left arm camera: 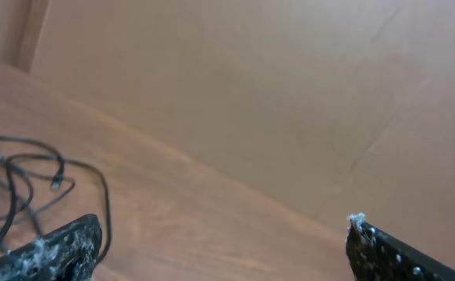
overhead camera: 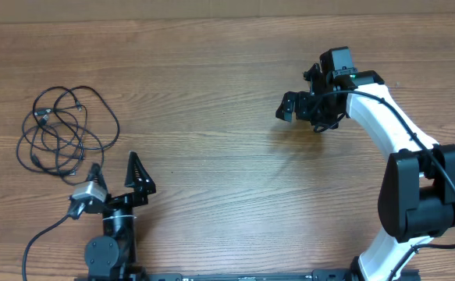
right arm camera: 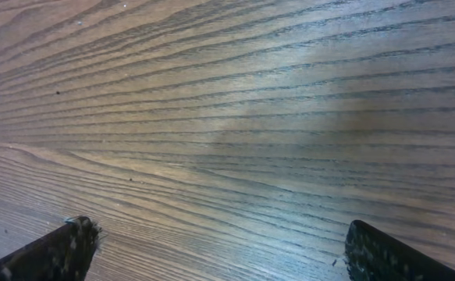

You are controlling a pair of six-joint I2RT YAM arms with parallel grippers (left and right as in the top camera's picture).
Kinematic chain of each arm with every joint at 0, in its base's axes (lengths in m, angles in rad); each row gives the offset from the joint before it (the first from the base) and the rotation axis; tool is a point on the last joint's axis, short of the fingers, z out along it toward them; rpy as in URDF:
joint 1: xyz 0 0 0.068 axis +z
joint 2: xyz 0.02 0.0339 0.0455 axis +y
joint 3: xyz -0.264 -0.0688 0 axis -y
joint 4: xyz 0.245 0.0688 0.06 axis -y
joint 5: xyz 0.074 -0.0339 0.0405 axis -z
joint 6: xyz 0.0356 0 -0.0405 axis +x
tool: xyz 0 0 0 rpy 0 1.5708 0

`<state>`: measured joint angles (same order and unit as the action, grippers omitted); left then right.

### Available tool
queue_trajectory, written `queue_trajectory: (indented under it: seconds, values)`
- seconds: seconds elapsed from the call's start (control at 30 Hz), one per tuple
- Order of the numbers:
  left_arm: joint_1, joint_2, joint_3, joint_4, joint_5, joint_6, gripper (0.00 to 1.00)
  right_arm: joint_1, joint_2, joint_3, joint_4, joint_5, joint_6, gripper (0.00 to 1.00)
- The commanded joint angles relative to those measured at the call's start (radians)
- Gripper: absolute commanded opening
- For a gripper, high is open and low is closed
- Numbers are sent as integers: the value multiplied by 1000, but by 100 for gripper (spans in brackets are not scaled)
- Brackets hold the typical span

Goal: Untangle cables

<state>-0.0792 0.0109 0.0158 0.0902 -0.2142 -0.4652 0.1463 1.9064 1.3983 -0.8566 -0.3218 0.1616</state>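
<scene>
Cables [overhead camera: 65, 131]: in the overhead I see one loose tangle of thin black cords lying flat on the wood table [overhead camera: 211, 195], at approx 9 o'clock of the tabletop, several loops crossing each other, w/ a small pale plug tip in the upper left of the bunch. Left gripper [overhead camera: 114, 162] sits at approx 7 o'clock, jaws spread wide, nothing btwn them. The tangle is at 11 o'clock from it, near; the closer finger is just beside the lowest loop, and I can't tell if they touch. A thicker black cord [overhead camera: 40, 234] runs off the left wrist toward the near edge. Right gripper [overhead camera: 296, 95] is on the white arm [overhead camera: 383, 125] at approx 2 o'clock, pointing mostly down, well apart from the tangle.

Left wrist cam: both fingers [left arm camera: 55, 250] show at the bottom corners, far apart, so the left gripper [left arm camera: 223, 250] is wide and empty. Cables [left arm camera: 8, 179] sit at 9 o'clock of the frame, on the table [left arm camera: 172, 218], loops and one plug tip visible just above the left-hand finger. A plain tan wall panel [left arm camera: 250, 94] fills the bkgd.

Right wrist cam: fingers [right arm camera: 55, 250] again at the two bottom corners, so the right gripper [right arm camera: 219, 254] is wide, holding nothing, over wood-grain table [right arm camera: 250, 117].
</scene>
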Motion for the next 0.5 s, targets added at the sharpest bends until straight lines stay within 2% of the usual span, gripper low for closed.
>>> queue_trajectory:
  seconds: [0.0,0.07,0.17,0.23,0.47]
  values:
    - [-6,-9,-11,-11,32,103,100,4,-25,-4,4,7,2,100]
    - [-6,-9,-11,-49,97,197,100,4,-25,-4,4,7,2,100]
    - [-6,-9,-11,-161,142,253,99,4,-25,-4,4,7,2,100]
    - [-6,-9,-11,-166,183,307,100,4,-25,-4,4,7,2,100]
    - [-6,-9,-11,-171,215,350,100,4,-25,-4,4,7,2,100]
